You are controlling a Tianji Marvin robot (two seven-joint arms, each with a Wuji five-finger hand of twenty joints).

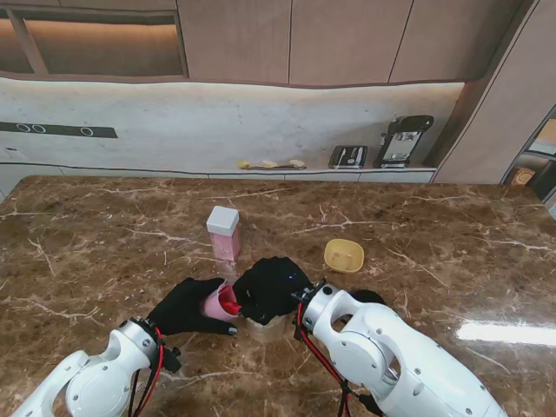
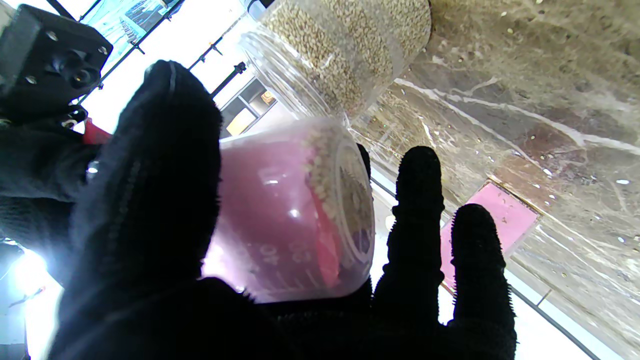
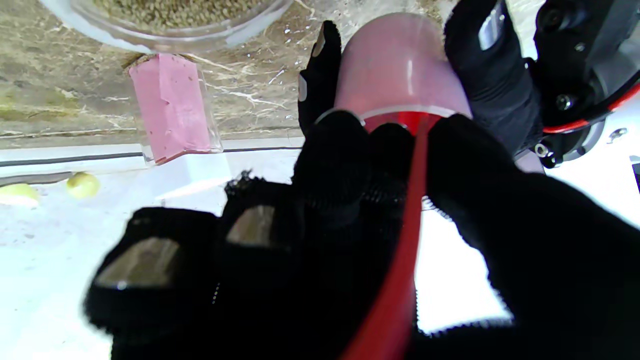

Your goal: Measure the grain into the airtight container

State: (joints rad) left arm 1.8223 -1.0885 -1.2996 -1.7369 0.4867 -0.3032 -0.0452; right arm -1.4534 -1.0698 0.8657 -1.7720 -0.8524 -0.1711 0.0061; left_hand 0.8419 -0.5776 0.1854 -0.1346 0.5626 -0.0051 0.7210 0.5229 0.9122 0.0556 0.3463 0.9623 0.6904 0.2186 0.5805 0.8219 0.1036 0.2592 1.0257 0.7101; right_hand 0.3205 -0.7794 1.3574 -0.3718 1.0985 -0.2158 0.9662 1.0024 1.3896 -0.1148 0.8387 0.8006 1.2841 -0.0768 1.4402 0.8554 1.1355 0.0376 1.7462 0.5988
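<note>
The left hand (image 1: 187, 306), lower left of centre in the stand view, is wrapped around the pink measuring cup (image 1: 215, 304). The cup is held above the worktop, roughly upright, with the clear grain jar (image 1: 266, 328) just beside it. In the left wrist view, the thumb and fingers (image 2: 417, 200) bracket the cup wall (image 2: 280, 210), and grain sits at the bottom.

The right hand (image 1: 271, 287), at frame centre, covers the jar from above. In the right wrist view its fingers (image 3: 330, 165) curl around a red scoop (image 3: 395, 280) at the cup mouth, apparently pinching it; how firm the hold is cannot be confirmed.

The airtight container (image 1: 224, 233), pink with a white lid, stands upright on the worktop (image 1: 104, 234), just up-frame from both hands. The lid is on. A yellow bowl (image 1: 344, 254) sits to its right.

Handling notes (judgement):
- Cup: thin, light, smooth plastic. Likely slippery under fabric gloves. Take hold around the mid-wall, not the rim.
- Grain: loose, and spills readily. Scattered grains already lie on the worktop. Keep the cup mouth level when moving it.
- Container: light, narrow and tall, so easily tipped. Hold the body low while removing the lid.
</note>
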